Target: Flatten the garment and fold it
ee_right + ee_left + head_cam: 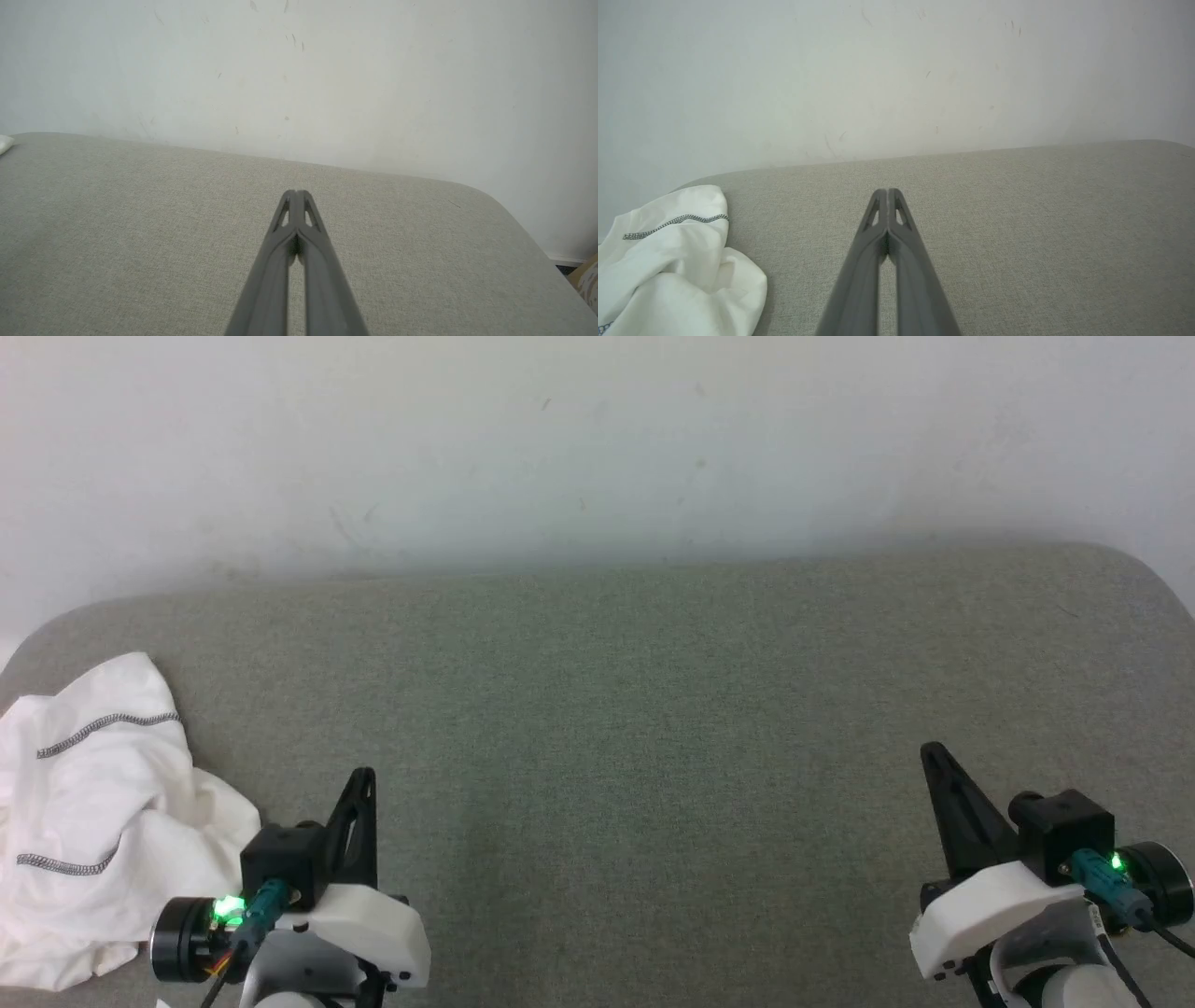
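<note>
Crumpled garment waits at the left edge; both tools are empty.

The white garment [93, 821] lies bunched on the far left of the grey desk [653, 728]. To start well, the left tool [364, 779], just beside it, should spread wide and pinch a stitched hem. Both it and the right tool [934, 758] are pinched closed, holding nothing.

No text, brand, number or sign legible anywhere, no readable label on the garment [98, 807]
</note>
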`<state>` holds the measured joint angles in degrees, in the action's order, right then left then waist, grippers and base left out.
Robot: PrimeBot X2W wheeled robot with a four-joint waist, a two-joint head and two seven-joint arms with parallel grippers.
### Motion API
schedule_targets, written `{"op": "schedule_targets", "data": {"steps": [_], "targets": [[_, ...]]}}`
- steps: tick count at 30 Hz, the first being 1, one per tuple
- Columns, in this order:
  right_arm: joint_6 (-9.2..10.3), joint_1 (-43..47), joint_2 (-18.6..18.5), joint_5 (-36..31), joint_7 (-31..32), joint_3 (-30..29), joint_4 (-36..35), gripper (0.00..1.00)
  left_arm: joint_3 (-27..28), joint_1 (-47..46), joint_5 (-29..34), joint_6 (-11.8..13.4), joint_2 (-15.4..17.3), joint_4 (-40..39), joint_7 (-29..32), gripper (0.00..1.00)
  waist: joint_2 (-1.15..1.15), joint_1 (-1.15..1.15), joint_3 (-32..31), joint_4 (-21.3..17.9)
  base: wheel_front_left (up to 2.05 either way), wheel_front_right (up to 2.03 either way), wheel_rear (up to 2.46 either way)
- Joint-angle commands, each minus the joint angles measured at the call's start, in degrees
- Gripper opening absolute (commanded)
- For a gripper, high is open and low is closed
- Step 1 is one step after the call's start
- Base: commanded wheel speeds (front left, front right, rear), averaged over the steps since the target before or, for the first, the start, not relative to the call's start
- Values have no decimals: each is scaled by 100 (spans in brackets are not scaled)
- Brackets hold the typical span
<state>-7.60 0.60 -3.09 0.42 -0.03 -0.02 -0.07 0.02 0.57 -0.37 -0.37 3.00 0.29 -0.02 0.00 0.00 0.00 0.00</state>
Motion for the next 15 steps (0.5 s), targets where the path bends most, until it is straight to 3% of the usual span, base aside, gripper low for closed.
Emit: {"op": "schedule_targets", "data": {"steps": [1, 9, 10, 15], "targets": [[11, -60, 22, -42, 3, 2, 7, 0, -2, -57, 37, 37, -13, -29, 2, 0, 0, 0, 0, 0, 0, 0, 0], [11, -60, 22, -42, 3, 2, 7, 0, -2, -57, 37, 37, -13, -29, 2, 0, 0, 0, 0, 0, 0, 0, 0], [-1, 1, -1, 3, 0, 0, 0, 100, 0, 1, -1, -1, 0, 2, 0, 100, 0, 0, 0, 0, 0, 0, 0], [-1, 11, -3, 46, -39, -5, 17, 100, -17, -7, -44, -7, 0, 26, -41, 100, 0, 0, 1, -5, 0, 0, 0]]}}
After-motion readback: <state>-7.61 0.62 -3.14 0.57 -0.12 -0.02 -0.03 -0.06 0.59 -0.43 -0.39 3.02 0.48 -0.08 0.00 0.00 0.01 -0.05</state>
